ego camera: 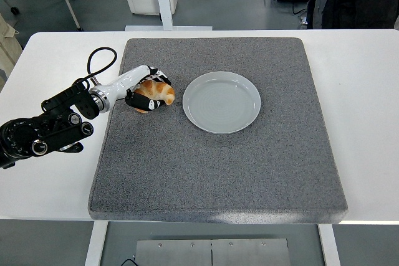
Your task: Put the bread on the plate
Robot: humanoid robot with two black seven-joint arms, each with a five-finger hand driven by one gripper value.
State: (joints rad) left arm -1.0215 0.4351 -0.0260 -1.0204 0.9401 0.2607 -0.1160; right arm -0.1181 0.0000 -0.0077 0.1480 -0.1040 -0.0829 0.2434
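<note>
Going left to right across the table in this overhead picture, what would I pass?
Black arm → left hand closed on the bread → plate → bare right part of the grey mat → white table.

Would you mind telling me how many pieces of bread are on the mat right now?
1. The bread lies on the grey mat, left of the empty plate, with the left hand closed around it. None seems hidden.
</note>
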